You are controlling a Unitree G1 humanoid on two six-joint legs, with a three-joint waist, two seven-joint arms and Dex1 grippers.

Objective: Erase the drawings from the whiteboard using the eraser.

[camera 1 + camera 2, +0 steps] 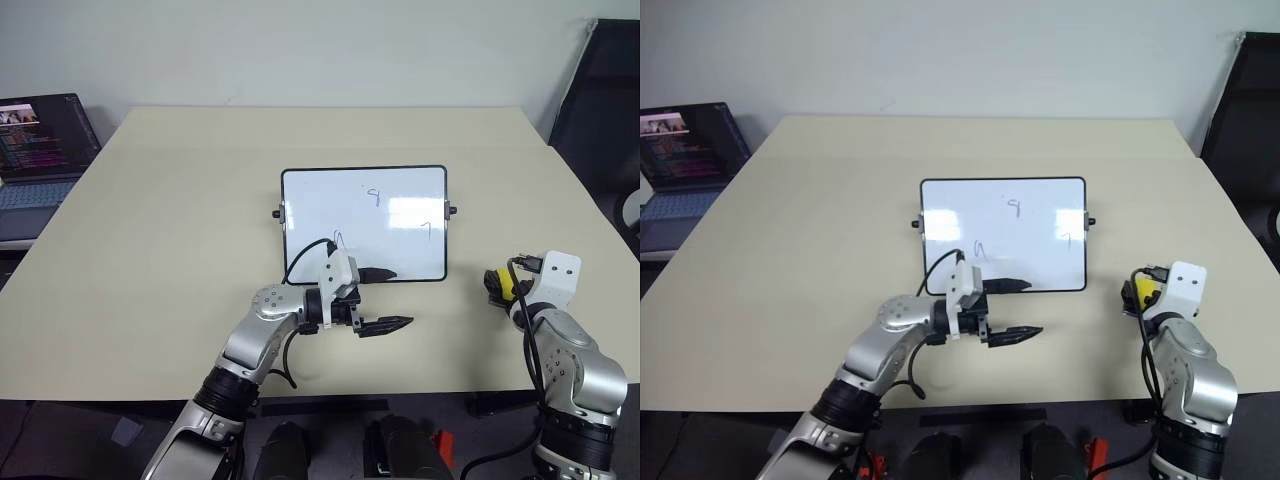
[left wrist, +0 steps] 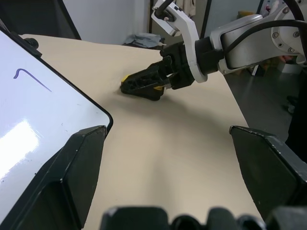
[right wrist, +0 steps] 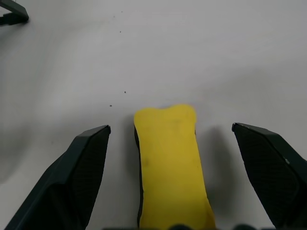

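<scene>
Eraser [image 3: 171, 163]: matte yellow block, dark underside, long axis running along the right gripper [image 3: 170, 139], whose fingers stand wide on either side, untouching. Whiteboard [image 1: 364, 222]: glossy, black-framed, landscape. Left gripper [image 1: 385, 298]: spread wide, empty.

Left end effector [image 1: 389, 298] points sideways, fingers spread; right end effector [image 3: 170, 139] (tilted down) gapes wide.

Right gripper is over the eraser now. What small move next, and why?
Probably close the right gripper. Its jaws stand open on either side of the yellow eraser, which lies on the table untouched, while all three drawings remain on the whiteboard.
</scene>
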